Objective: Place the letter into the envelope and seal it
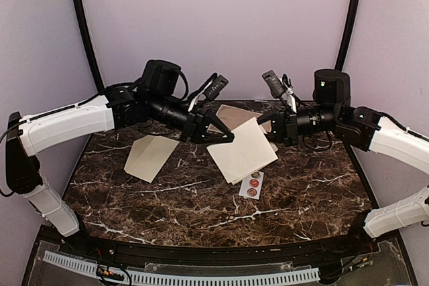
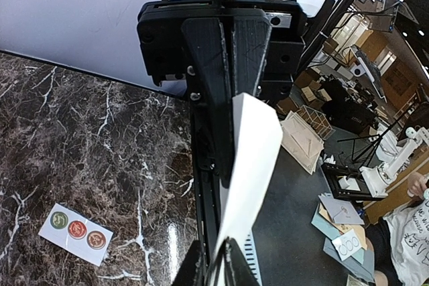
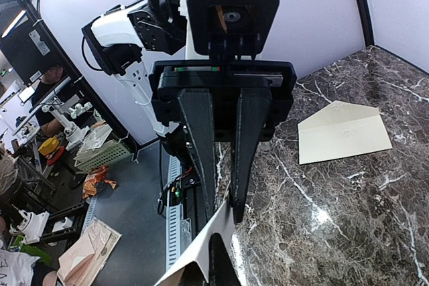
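top, envelope [image 1: 151, 157]: flat on table [image 1: 194, 209], under left arm, apart from both grippers
top, letter [image 1: 242, 151]: held by right gripper
top, left gripper [image 1: 226, 137]: closing on letter's upper-left edge
top, right gripper [image 1: 273, 128]: at letter's far right corner
top, stickers [image 1: 252, 184]: on table, just beside letter's near corner
left wrist, right gripper: fingers pressed together on letter's edge
left wrist, left gripper: tips at frame bottom, around letter's other end
right wrist, left gripper: tips slightly apart around letter's edge
right wrist, envelope: flat on table, well clear of the grippers
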Robot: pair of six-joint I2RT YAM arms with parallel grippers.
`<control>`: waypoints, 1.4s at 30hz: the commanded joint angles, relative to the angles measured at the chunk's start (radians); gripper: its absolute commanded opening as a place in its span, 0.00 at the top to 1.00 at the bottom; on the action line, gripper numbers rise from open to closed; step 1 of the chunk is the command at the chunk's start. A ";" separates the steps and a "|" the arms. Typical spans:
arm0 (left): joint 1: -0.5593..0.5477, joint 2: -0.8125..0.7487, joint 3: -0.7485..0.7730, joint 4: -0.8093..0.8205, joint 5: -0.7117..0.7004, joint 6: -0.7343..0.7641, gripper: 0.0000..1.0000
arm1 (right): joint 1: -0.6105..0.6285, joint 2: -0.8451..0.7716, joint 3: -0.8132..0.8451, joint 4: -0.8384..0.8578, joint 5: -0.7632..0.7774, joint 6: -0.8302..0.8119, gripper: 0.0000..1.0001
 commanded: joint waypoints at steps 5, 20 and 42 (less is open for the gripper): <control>-0.005 -0.014 0.022 0.002 0.035 0.007 1.00 | 0.008 -0.020 -0.015 0.035 0.043 0.006 1.00; -0.004 -0.180 -0.223 0.443 -0.198 -0.233 1.00 | -0.130 -0.247 -0.262 0.426 0.243 0.266 0.07; -0.004 -0.209 -0.415 0.839 -0.237 -0.498 1.00 | -0.002 -0.074 -0.298 0.730 0.163 0.376 0.82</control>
